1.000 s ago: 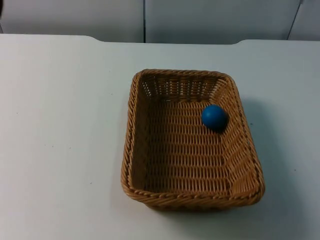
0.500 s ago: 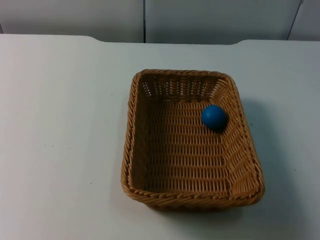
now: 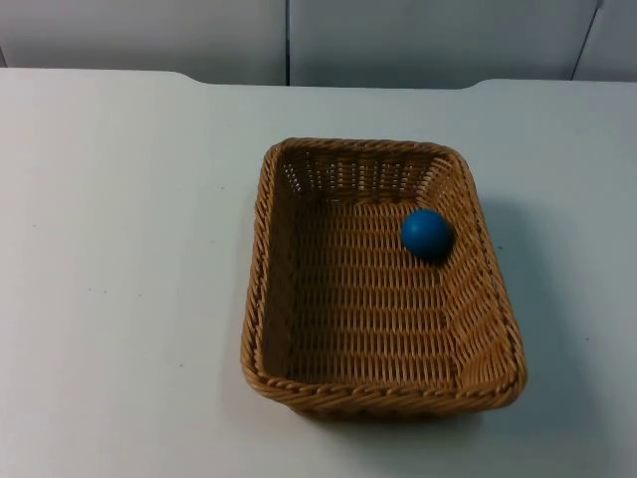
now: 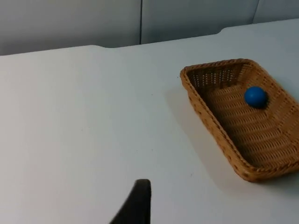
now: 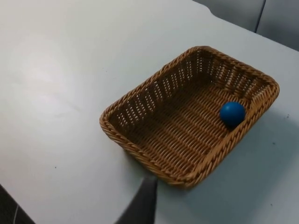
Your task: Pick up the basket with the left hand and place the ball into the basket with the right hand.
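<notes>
Nothing has shifted since the earlier top views: the basket and the ball lie exactly where they lay a second ago, and no arm has come into the top view.

The left gripper [image 4: 138, 205] hangs over bare table [image 3: 119, 249] well to the left of the basket; one black fingertip is seen there, and how far its fingers are parted cannot be told. It holds nothing that can be seen.

The basket [image 3: 261, 289] stands flat on the table, somewhat right of the middle, its far short wall toward the grey partition wall [image 3: 149, 35] and its near short wall toward the table's near edge. It is rectangular, woven of tan wicker, with a braided rim and sloping sides. The ball [image 3: 426, 233], plain blue and round, rests on the basket's floor against the right long wall, nearer the far right corner.

The right gripper [image 5: 142, 205] waits above the table off the basket's near side, apart from the rim; its opening cannot be made out either.
</notes>
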